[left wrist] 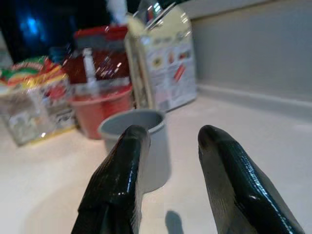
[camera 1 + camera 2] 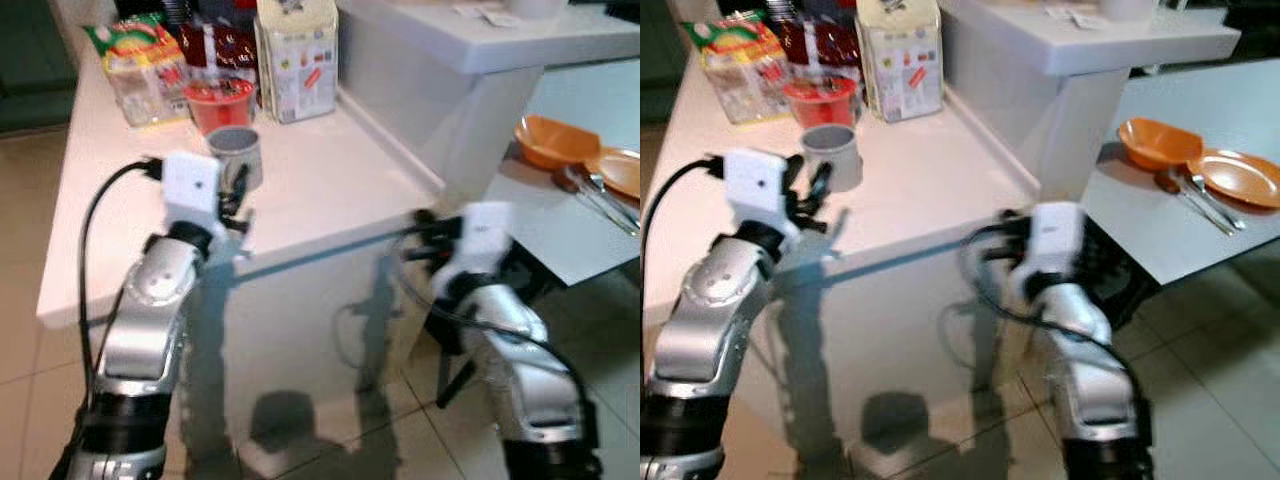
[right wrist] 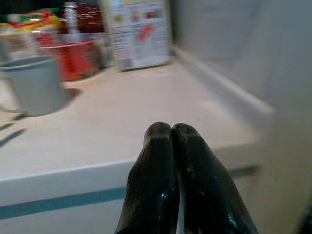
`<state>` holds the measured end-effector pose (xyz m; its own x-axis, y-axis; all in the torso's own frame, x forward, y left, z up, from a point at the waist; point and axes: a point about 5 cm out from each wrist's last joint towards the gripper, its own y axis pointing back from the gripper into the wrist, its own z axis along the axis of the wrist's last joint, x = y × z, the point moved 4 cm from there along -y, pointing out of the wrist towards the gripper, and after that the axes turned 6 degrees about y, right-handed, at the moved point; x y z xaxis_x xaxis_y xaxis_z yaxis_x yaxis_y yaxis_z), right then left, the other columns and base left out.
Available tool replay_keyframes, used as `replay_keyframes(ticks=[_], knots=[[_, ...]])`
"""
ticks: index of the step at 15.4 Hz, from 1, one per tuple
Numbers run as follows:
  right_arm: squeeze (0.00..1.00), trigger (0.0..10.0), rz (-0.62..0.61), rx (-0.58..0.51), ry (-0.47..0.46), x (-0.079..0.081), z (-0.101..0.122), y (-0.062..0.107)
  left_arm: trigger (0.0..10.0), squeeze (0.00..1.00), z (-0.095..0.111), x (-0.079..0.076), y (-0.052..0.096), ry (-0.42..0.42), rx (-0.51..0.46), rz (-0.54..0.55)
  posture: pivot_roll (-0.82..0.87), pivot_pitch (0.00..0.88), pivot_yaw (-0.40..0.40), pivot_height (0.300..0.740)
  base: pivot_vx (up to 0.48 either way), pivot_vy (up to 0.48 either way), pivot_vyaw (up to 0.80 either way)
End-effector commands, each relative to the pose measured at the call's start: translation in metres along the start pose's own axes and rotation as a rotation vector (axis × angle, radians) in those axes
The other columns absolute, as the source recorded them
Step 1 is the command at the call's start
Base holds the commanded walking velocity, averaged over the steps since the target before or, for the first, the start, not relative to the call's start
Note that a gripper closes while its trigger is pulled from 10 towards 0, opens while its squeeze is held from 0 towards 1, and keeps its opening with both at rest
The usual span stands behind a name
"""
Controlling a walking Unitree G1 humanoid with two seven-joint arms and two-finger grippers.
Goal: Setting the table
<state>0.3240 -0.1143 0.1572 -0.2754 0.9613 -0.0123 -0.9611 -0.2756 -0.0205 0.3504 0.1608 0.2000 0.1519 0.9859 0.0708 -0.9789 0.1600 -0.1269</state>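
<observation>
A grey mug (image 2: 236,150) stands on the white counter (image 2: 330,190), in front of a red tub (image 2: 218,100). My left gripper (image 1: 173,136) is open and hovers low over the counter just short of the mug (image 1: 141,141), its fingers (image 1: 122,175) apart and empty. My right gripper (image 3: 170,129) is shut on nothing and sits at the counter's front edge, to the right of the mug (image 3: 34,83). On the lower grey table (image 2: 1160,230) at the right lie an orange bowl (image 2: 1155,142), an orange plate (image 2: 1240,178) and cutlery (image 2: 1200,200).
A milk carton (image 2: 297,60), snack packets (image 2: 140,60) and dark jars crowd the back of the counter. A raised white ledge (image 2: 480,40) walls off the counter's right side. Tiled floor (image 2: 330,420) lies below, with a dark chair under the grey table.
</observation>
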Motion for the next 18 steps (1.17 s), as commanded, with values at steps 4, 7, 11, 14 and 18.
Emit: replay_keyframes(ticks=[4, 7, 11, 14, 18], knots=[[0.0, 10.0, 0.042, -0.01, 0.019, -0.003, 0.007, 0.001, 10.0, 1.0, -0.006, 0.003, -0.009, 0.094, 0.056, 0.031, 0.05, 0.0, -0.036, 0.74, 0.0, 0.0, 0.0], [0.0, 10.0, 0.133, 0.002, 0.039, 0.011, 0.008, 0.0, 10.0, 1.0, -0.02, 0.012, -0.017, 0.111, 0.119, 0.078, 0.04, 0.0, -0.04, 0.74, 0.0, 0.0, 0.0], [0.0, 10.0, 0.278, 0.004, 0.035, 0.027, 0.011, 0.0, 10.0, 1.0, -0.03, 0.005, -0.036, 0.195, 0.11, 0.009, 0.04, 0.0, -0.061, 0.74, 0.0, 0.0, 0.0], [0.0, 10.0, 0.297, -0.002, 0.05, 0.03, 0.014, 0.0, 10.0, 1.0, -0.033, 0.008, -0.052, 0.202, 0.115, 0.016, 0.02, 0.0, -0.061, 0.74, 0.0, 0.0, 0.0], [0.0, 10.0, 0.31, -0.001, 0.06, 0.03, 0.015, 0.001, 10.0, 1.0, -0.041, 0.016, -0.068, 0.157, 0.136, 0.046, 0.0, 0.0, -0.055, 0.74, 0.0, 0.0, 0.0]])
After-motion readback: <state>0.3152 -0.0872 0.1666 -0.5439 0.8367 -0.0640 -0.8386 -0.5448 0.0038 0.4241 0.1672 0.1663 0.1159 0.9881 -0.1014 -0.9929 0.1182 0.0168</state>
